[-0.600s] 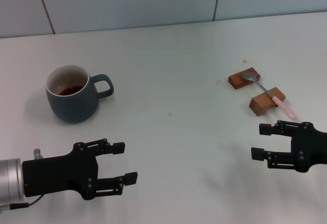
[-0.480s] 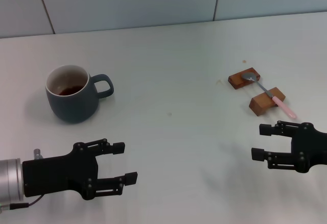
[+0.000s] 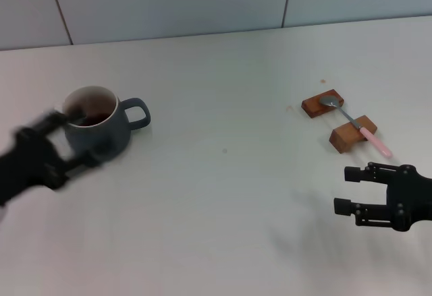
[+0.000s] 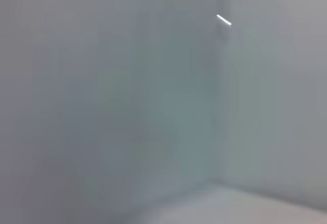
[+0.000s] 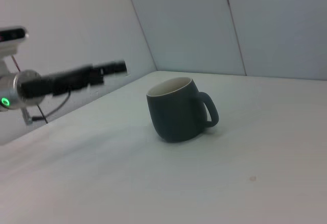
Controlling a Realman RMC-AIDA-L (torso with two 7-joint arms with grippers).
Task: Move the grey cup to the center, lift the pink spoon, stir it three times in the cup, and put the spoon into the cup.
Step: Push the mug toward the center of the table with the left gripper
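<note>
The grey cup [image 3: 98, 129] stands at the table's left with dark liquid inside and its handle toward the middle; it also shows in the right wrist view [image 5: 179, 110]. My left gripper [image 3: 75, 141] is motion-blurred, open, and overlaps the cup's left side in the head view. The right wrist view shows that gripper [image 5: 120, 67] in the air, apart from the cup. The pink spoon [image 3: 349, 119] lies across two brown wooden blocks [image 3: 352, 135] at the right. My right gripper [image 3: 345, 189] is open and empty, nearer me than the spoon.
The white table [image 3: 223, 195] runs back to a tiled wall [image 3: 202, 3]. A small speck [image 3: 225, 151] lies near the middle. The left wrist view shows only blurred wall.
My left gripper has swung fast from the front of the table up and to the left, toward the cup. The right gripper, cup and spoon have barely moved.
</note>
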